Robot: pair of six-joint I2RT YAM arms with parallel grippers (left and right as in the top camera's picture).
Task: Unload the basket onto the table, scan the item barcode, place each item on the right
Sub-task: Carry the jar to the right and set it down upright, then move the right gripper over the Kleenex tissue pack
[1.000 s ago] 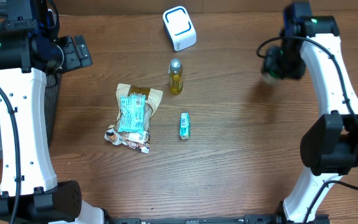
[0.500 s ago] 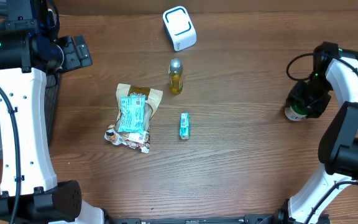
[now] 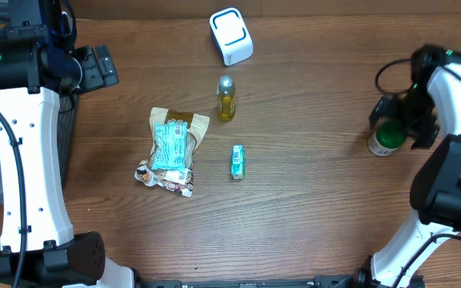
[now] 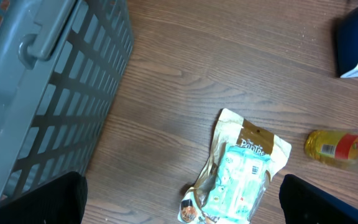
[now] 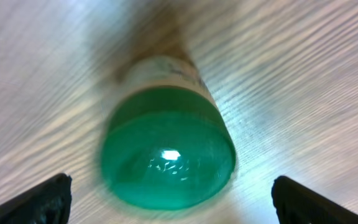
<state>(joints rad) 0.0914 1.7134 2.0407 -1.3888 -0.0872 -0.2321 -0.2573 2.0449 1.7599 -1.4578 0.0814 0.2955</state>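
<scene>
A white and blue scanner box (image 3: 231, 36) sits at the back middle of the table. A small bottle with a green cap (image 3: 384, 140) stands at the right; from the right wrist its cap (image 5: 166, 155) fills the view from above. My right gripper (image 3: 397, 124) hovers just over it, open, its fingers (image 5: 42, 199) wide on either side and not touching the cap. My left gripper (image 3: 96, 68) hangs open and empty at the back left, above a teal snack bag (image 4: 241, 174).
A yellow drink bottle (image 3: 226, 98) stands below the scanner. Snack bags (image 3: 170, 148) are piled left of centre, with a small teal box (image 3: 238, 161) beside them. A grey slatted basket (image 4: 42, 74) stands off the table's left edge.
My right gripper came forward from the back right with the green-capped bottle, lowered it to the table and opened. The left arm has not moved.
</scene>
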